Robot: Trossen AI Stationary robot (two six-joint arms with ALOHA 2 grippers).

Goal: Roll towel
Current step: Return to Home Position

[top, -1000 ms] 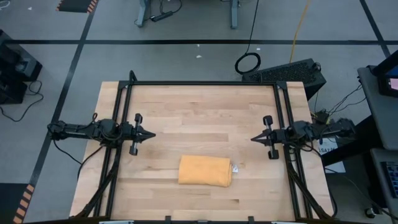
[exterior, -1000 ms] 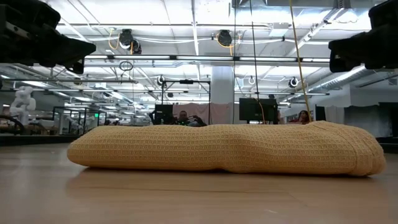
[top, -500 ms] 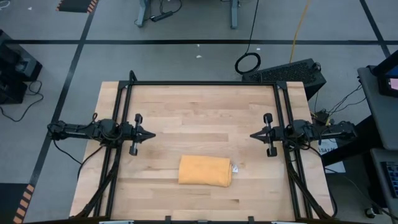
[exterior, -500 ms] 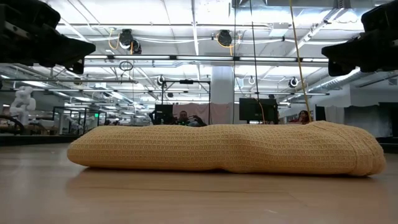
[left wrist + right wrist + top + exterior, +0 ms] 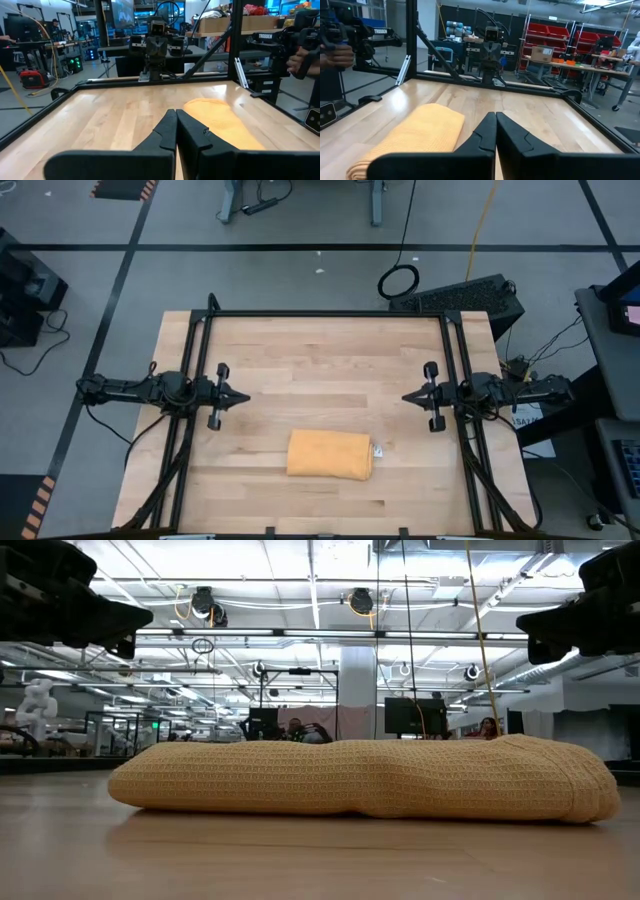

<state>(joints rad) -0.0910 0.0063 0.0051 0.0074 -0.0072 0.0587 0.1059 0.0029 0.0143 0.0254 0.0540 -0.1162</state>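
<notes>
High view shows the rolled towel (image 5: 329,455) on the table (image 5: 320,345), well apart from the left arm (image 5: 150,389) and right arm (image 5: 500,391), both jaws pinched together and empty, so parking should be slow and clear of the roll.

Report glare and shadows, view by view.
High view: even light, hardly any shadow around the towel. Low view: the table shows a dim reflection under the towel. Left wrist view: pale glare on the table beyond the towel.

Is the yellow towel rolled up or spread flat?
Rolled up: the towel is a short, thick bundle with rounded ends. Left gripper and right gripper sit away at the table sides.
</notes>
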